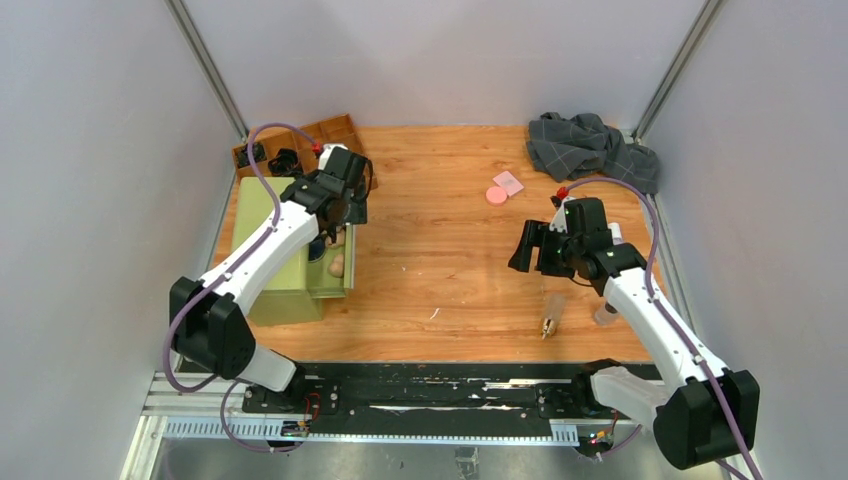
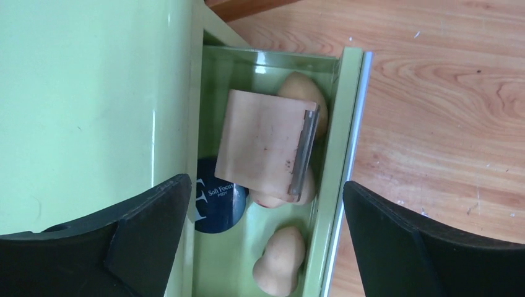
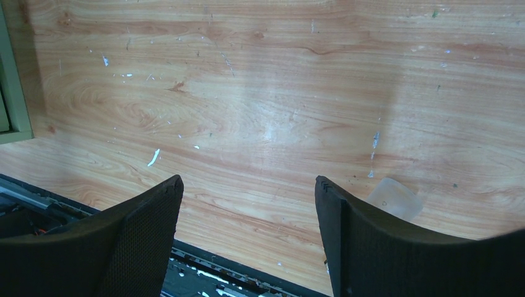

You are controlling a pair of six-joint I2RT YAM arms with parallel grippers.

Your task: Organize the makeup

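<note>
Green metal drawer [image 2: 347,124], pulled open at the left of the table [image 3: 260,93]. Inside it, a tan pad [image 2: 263,145] lying across beige sponges [image 2: 280,266], with a dark round compact [image 2: 216,207] half tucked under the box top. Directly above, left gripper [image 2: 266,192] with jaws spread wide, holding nothing. Reads as the drop-off step: pad already in, fingers off it.

Right gripper [image 3: 247,185] also wide open and empty, low over bare wood at mid-right.

Next, most likely: fetch something left out on the wood. Nearest to the right arm, a clear tube [image 1: 551,314] lying close beside it toward the front. Farther back, a pink disc [image 1: 495,195] and pink pad [image 1: 509,182], touching or nearly so. All flat or slim, so probably a low approach, a pinch across the narrow edge, then a carry over to the drawer.

Count:
- Tan pad: one.
- Pink pad: one.
- Disc: one.
- Compact: one.
- Tube: one.
- Sponges: three for certain, two of them partly under the tan pad.
- Small pale things by the right arm: two, too hidden to name.
- Grey cloth [image 1: 592,145]: one, bunched in the far right corner — no part of the job.
</note>
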